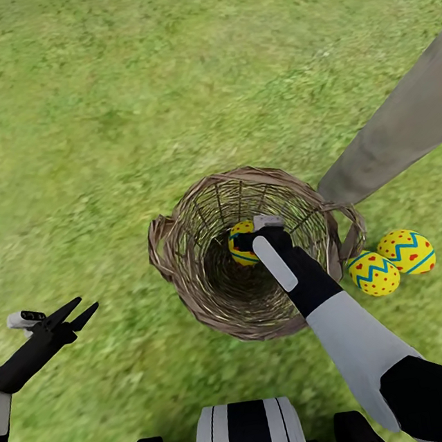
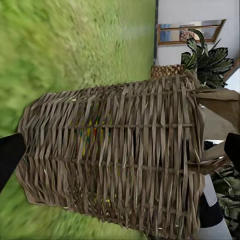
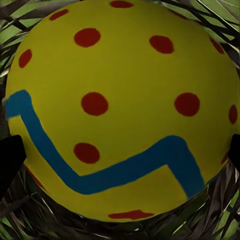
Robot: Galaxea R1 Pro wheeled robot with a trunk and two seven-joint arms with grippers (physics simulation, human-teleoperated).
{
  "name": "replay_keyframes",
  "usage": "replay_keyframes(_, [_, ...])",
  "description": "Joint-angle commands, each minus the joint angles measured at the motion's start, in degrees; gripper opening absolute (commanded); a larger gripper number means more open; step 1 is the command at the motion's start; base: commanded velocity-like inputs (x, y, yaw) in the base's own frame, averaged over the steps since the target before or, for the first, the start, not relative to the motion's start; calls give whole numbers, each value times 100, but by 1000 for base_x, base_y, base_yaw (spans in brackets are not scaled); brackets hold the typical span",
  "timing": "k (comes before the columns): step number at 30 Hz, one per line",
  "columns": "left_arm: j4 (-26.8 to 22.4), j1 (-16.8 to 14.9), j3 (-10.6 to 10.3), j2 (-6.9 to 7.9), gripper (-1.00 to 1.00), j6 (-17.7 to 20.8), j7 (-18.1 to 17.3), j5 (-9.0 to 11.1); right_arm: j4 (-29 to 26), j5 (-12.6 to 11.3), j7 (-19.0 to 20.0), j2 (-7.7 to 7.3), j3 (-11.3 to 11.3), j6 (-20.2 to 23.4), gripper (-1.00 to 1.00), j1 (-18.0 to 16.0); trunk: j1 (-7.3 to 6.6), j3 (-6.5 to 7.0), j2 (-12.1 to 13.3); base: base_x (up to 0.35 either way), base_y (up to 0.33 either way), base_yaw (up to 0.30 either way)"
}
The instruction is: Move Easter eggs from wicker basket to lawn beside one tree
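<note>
The wicker basket (image 1: 190, 302) stands upright on the lawn (image 1: 95, 112), and its woven side (image 2: 115, 155) shows close up in the left wrist view. One yellow Easter egg (image 1: 237, 250) lies inside it. My right gripper (image 1: 255, 239) reaches down into the basket and is open, its fingers either side of that egg (image 3: 120, 100); dark fingertips (image 3: 10, 160) show at the egg's edges. Two more eggs (image 1: 373, 273) (image 1: 406, 251) rest on the grass beside the pale tree trunk (image 1: 404, 127). My left gripper (image 1: 87, 305) hovers open and holds nothing, left of the basket.
The trunk leans across the right side just behind the basket's handle. Open grass spreads ahead and to the left. In the left wrist view, a white house wall (image 2: 200, 12) with a window and a leafy plant (image 2: 207, 60) stand beyond the basket.
</note>
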Motion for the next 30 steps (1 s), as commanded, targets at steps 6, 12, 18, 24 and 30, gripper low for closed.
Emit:
replay_keyframes(6, [1,-1,0,-8,100,62,-18,2,431,-253,-47,0,20,-87,-100,-1,-7,63,3,0,0,0])
replay_keyframes(12, [5,-3,-3,-8,100,62,-17,0,431,-253,-47,0,16,-87,-100,-1,-7,63,3,0,0,0])
replay_keyframes(18, [-39,-1,-3,-4,100,84,-13,0,431,-253,-47,0,16,-87,-100,-1,-7,63,3,0,0,0])
replay_keyframes(24, [-57,-3,2,-5,100,96,-17,6,431,-253,-47,0,21,-87,-100,-1,-7,63,3,-31,0,0])
replay_keyframes(30, [-52,-1,-1,-8,100,105,-17,9,431,-253,-47,0,22,-87,-100,-1,-7,63,3,-136,0,0])
